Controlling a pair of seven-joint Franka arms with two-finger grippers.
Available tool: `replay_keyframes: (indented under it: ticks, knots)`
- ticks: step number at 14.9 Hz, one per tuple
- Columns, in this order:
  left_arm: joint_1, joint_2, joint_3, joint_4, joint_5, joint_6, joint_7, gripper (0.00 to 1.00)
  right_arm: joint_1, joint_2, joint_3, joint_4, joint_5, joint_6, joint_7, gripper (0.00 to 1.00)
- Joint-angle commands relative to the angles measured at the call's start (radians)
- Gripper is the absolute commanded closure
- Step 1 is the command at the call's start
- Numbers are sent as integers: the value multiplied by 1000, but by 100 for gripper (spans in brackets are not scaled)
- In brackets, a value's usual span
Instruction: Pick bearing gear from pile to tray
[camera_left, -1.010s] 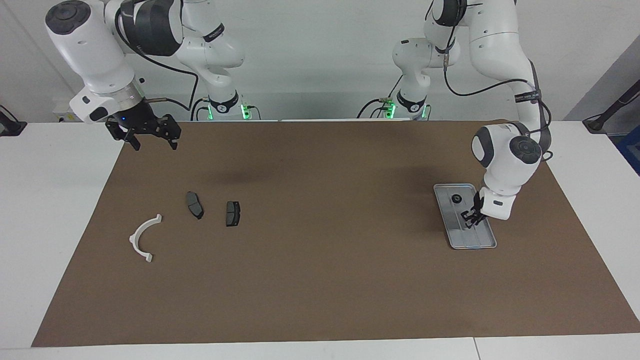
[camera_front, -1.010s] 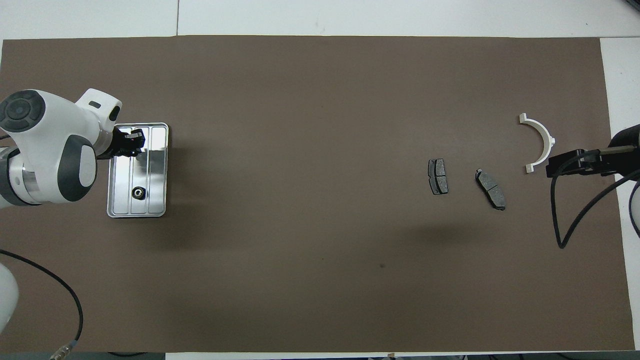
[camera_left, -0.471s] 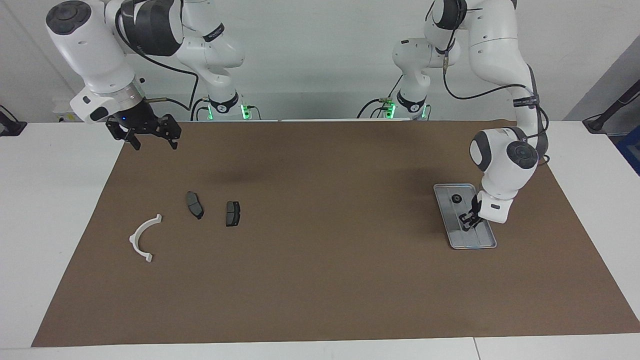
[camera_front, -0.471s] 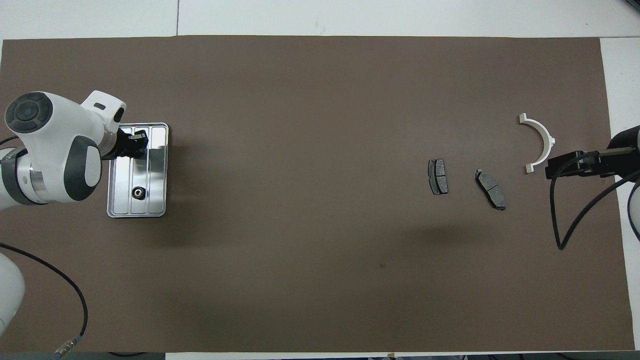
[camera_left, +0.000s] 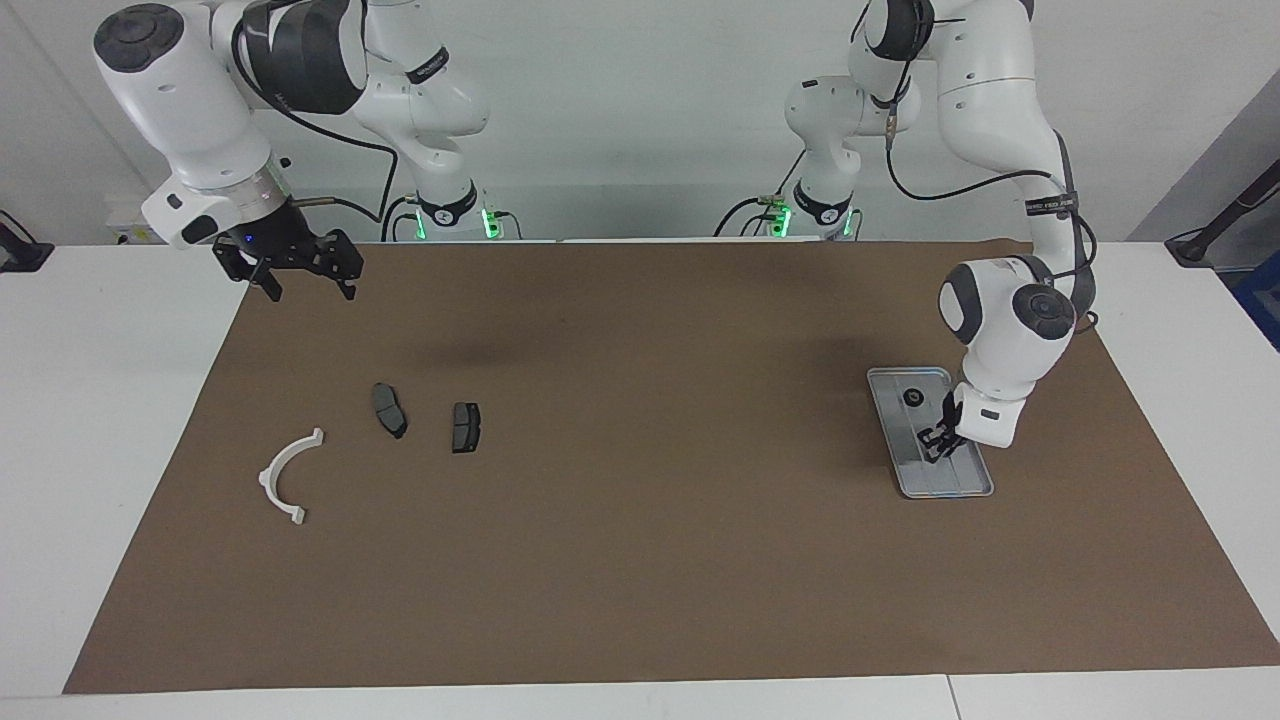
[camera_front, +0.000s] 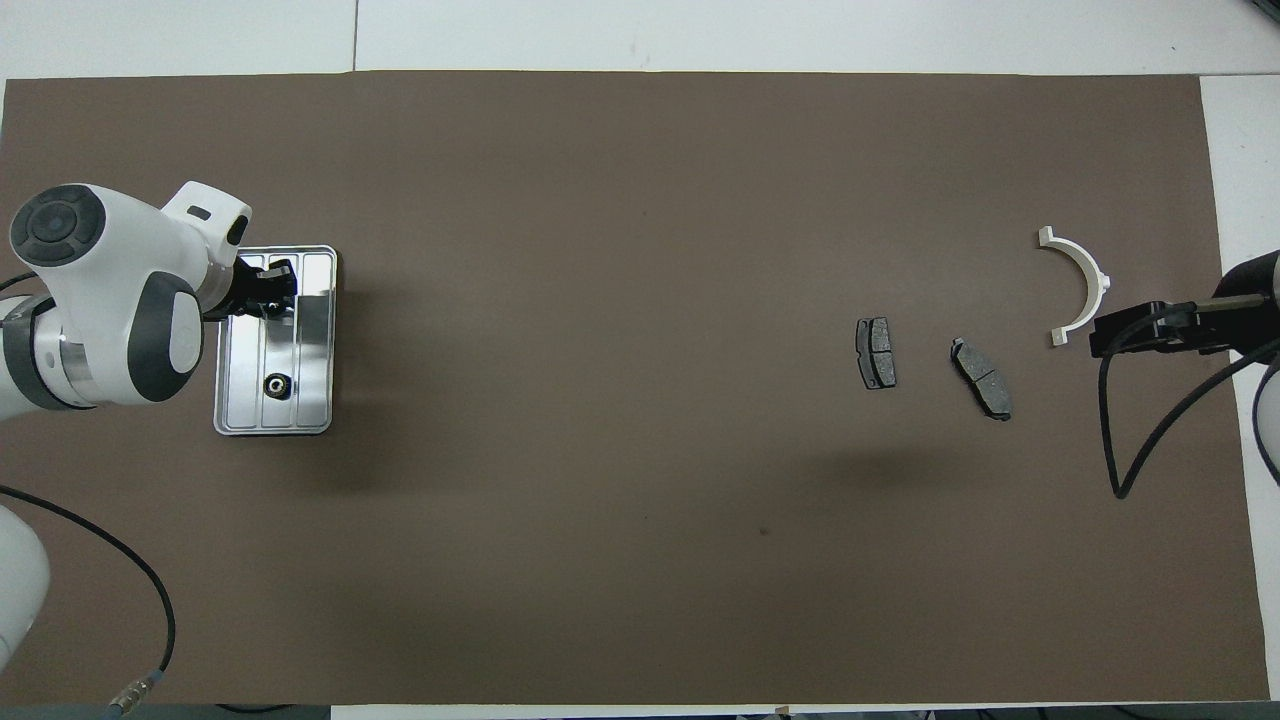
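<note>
Clock directions are from my seat, with 12 pointing straight away from me.

The bearing gear, a small black round ring (camera_left: 912, 397) (camera_front: 275, 385), is lying in the small shallow silver-grey metal tray with the raised rim (camera_left: 975, 490) (camera_front: 312, 340), down at the tray's 6 o'clock end. The tray sits flat on the big brown mat (camera_front: 640, 500) out at 9 o'clock, toward my left arm's end.

My left gripper (camera_left: 937, 447) (camera_front: 265, 290) is low over the tray's 12 o'clock end, well apart from the ring. It's partly open and opening wider, but honestly I can't tell if anything's in it.

What remains of the pile is out at 3 o'clock on the mat. There are two dark grey brake-pad-shaped plates (camera_left: 465, 427) (camera_front: 876, 353) side by side but not touching. A white curved plastic arc (camera_left: 285, 475) (camera_front: 1080, 285) lies at about 2 o'clock from them.

My right gripper (camera_left: 305, 288) (camera_front: 1100, 335) hangs up in the air over that same end of the mat, spread wide and holding nothing. That arm is just waiting.

The mat covers most of the white table (camera_left: 100, 400).
</note>
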Motion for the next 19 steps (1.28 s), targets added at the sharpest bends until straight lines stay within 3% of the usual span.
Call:
replay_keyframes:
  ticks: [1, 8, 11, 13, 17, 19]
  knots:
    - [15, -1, -8, 15, 13, -30, 2, 0, -20, -30, 12, -39, 3, 29, 1, 0]
    - [84, -193, -10, 36, 6, -252, 13, 0, -20, -30, 12, -39, 3, 29, 0, 0]
    - [84, -279, -13, 64, 6, -427, 14, 0, -20, -30, 12, -39, 3, 29, 0, 0]
    - [72, -312, -13, 107, 6, -556, 16, 0, -20, -30, 12, -39, 3, 29, 0, 0]
    - [64, -409, -13, 102, 3, -674, 22, 0, -20, -30, 12, -39, 3, 27, 0, 0]
    - [60, -412, -7, 105, -40, -703, 22, 0, -20, -33, 12, -40, 3, 29, -2, 0]
